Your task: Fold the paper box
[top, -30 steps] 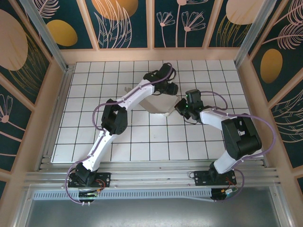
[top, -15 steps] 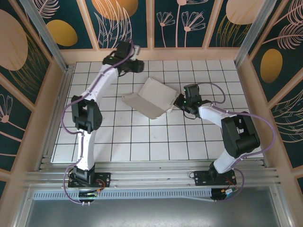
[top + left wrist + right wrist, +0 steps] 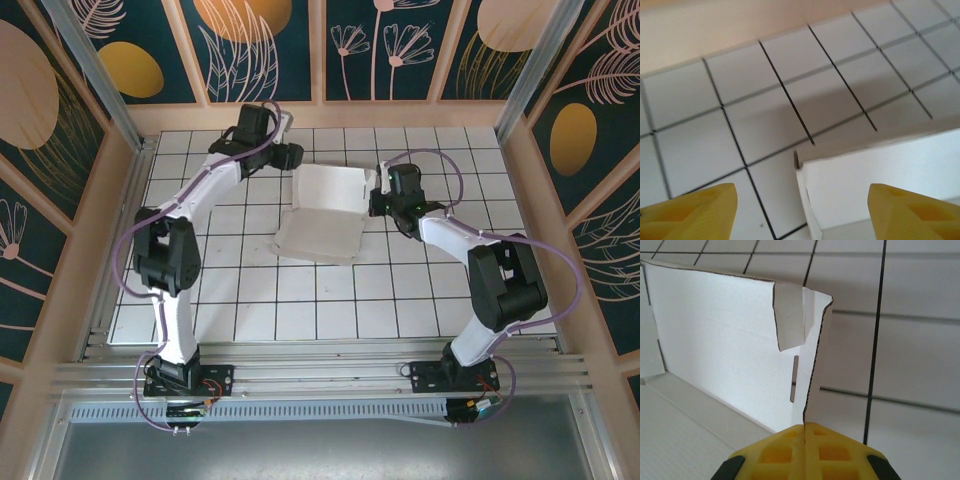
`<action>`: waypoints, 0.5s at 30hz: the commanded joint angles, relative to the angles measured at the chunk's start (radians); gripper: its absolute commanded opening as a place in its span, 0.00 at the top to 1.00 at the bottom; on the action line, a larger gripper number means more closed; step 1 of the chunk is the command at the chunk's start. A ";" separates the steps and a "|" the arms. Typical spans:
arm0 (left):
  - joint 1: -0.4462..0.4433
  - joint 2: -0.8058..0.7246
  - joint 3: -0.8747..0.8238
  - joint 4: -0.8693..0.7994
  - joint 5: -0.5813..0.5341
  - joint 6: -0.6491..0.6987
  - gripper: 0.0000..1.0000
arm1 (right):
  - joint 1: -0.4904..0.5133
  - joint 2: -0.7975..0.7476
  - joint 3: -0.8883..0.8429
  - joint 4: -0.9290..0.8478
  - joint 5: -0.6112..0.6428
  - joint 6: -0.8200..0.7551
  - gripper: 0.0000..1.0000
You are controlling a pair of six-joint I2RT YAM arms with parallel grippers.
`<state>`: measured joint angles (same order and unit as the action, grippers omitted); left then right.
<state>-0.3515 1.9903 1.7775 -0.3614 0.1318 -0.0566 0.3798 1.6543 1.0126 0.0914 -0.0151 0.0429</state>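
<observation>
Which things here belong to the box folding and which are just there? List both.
Job:
- box
- right claw, shut on the box's wall edge
- left claw, open at a box corner

Just there:
- table
- walls

The paper box point(image 3: 322, 215) sits on the counter point(image 3: 250, 300), behind its centre, with one panel standing at the back and a flat panel lying in front of it. The left end effector point(image 3: 288, 153) hangs just beside the box's far-left corner. The right end effector point(image 3: 377, 200) meets the standing panel's right edge.
</observation>
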 commanded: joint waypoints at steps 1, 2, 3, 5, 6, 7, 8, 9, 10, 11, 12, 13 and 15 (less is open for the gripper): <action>0.009 -0.121 -0.081 0.196 -0.108 -0.109 0.30 | 0.010 -0.044 -0.040 0.206 0.053 -0.222 1.00; 0.010 -0.139 -0.107 0.213 -0.116 -0.134 0.30 | 0.010 -0.058 -0.076 0.279 0.050 -0.268 1.00; 0.013 -0.149 -0.123 0.216 -0.117 -0.163 0.29 | 0.010 -0.069 -0.114 0.350 0.047 -0.312 1.00; 0.021 -0.154 -0.132 0.188 -0.105 -0.243 0.29 | 0.015 -0.088 -0.205 0.520 0.034 -0.410 1.00; 0.022 -0.155 -0.134 0.168 -0.107 -0.277 0.29 | 0.017 -0.092 -0.244 0.595 0.034 -0.440 1.00; 0.023 -0.163 -0.147 0.157 -0.103 -0.310 0.29 | 0.017 -0.094 -0.285 0.671 0.034 -0.470 1.00; 0.023 -0.184 -0.181 0.174 -0.078 -0.339 0.29 | 0.018 -0.092 -0.313 0.726 0.034 -0.487 1.00; 0.022 -0.207 -0.227 0.210 -0.043 -0.356 0.29 | 0.018 -0.088 -0.327 0.754 0.035 -0.493 1.00; 0.020 -0.239 -0.293 0.273 0.015 -0.378 0.30 | 0.018 -0.081 -0.334 0.764 0.034 -0.493 1.00; 0.015 -0.269 -0.362 0.345 0.079 -0.394 0.31 | 0.021 -0.073 -0.336 0.764 0.034 -0.491 1.00; 0.005 -0.310 -0.410 0.387 0.113 -0.400 0.33 | 0.024 -0.067 -0.344 0.772 0.034 -0.485 1.00; -0.019 -0.328 -0.446 0.411 0.128 -0.395 0.36 | 0.026 -0.063 -0.357 0.791 0.034 -0.477 1.00; -0.089 -0.344 -0.480 0.410 0.149 -0.356 0.42 | 0.028 -0.061 -0.385 0.822 -0.001 -0.456 1.00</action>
<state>-0.3611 1.7027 1.3331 -0.0650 0.1753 -0.3904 0.3950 1.5875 0.6598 0.7547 -0.0010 -0.3893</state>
